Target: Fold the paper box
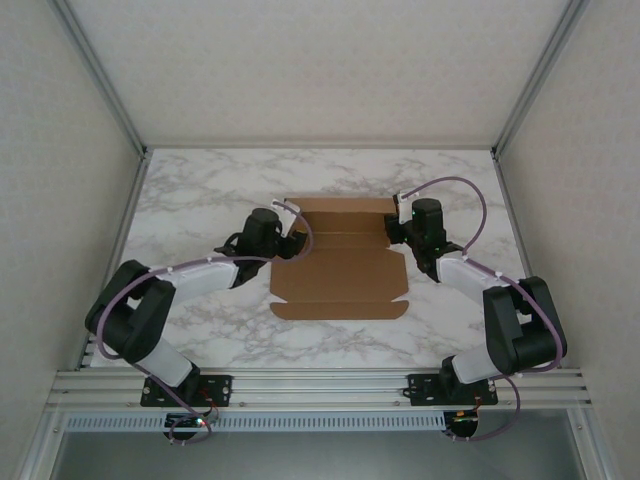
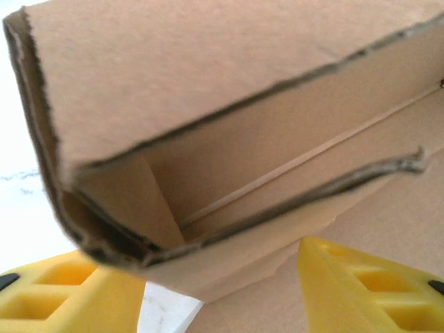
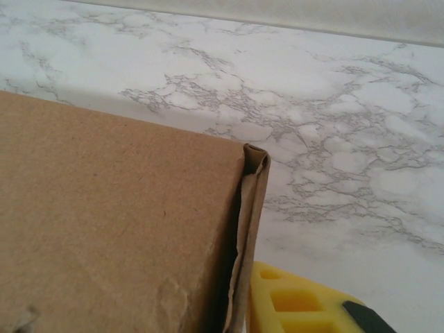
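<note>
1. Judged early to midway: the paper box [image 1: 338,275] lies mid-frame on the counter [image 1: 200,190]. Its upper-end walls are folded up, and its lower panel and flap are flat.
2. The left hand [image 1: 291,239] is at the box's upper-left corner, fingers apart. The right hand [image 1: 396,230] is at the upper-right corner; I cannot tell its grip.
3. One box, two hands.

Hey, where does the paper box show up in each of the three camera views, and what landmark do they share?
Top external: the paper box lies mid-table, between the two arms.
Left wrist: the paper box spans the upper and middle part, very close, with a raised corner at the left.
Right wrist: the paper box covers the lower left, its folded wall edge near the centre.
Shared landmark: the marble table top.
</note>
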{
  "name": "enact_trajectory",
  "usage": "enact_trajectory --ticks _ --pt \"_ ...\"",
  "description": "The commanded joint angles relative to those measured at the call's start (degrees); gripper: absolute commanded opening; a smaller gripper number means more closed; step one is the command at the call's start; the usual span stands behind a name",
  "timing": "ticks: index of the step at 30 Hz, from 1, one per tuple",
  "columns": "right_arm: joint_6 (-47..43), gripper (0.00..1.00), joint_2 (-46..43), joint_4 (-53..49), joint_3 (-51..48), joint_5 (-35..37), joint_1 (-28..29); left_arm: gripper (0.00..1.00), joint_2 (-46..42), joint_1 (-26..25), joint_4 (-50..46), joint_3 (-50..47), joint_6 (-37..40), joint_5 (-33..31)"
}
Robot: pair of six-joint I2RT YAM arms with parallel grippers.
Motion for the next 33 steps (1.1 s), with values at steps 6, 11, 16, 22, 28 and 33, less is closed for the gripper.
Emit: enact_trajectory --ticks 6,11,16,22,28,33 --pt "0.4 0.19 -1.8 -1.8 2.2 -3.8 0.1 0.37 3.8 1.5 7.6 3.9 1.8 -1.6" --pt "1.0 0.19 -1.9 -2.4 2.5 -4.1 0.3 0.30 5.7 1.6 10.8 4.7 0.0 -4.1" --pt "2.4 0.19 -2.6 -3.5 2.8 -4.5 0.4 0.21 7.9 1.6 12.6 5.8 -1.1 -6.2" --pt "6.0 0.22 -5.2 -6.0 2.1 -5.8 2.0 0.12 9.5 1.6 14.4 5.3 -2.9 -10.6" --pt "9.1 0.25 -11.2 -9.3 0.0 -6.0 6.1 0.04 11.3 1.7 14.7 4.9 -4.2 -15.1" --pt "11.6 0.30 -15.2 -10.9 -2.0 -6.6 8.8 0.00 11.8 1.7 14.8 4.5 -4.8 -17.1"
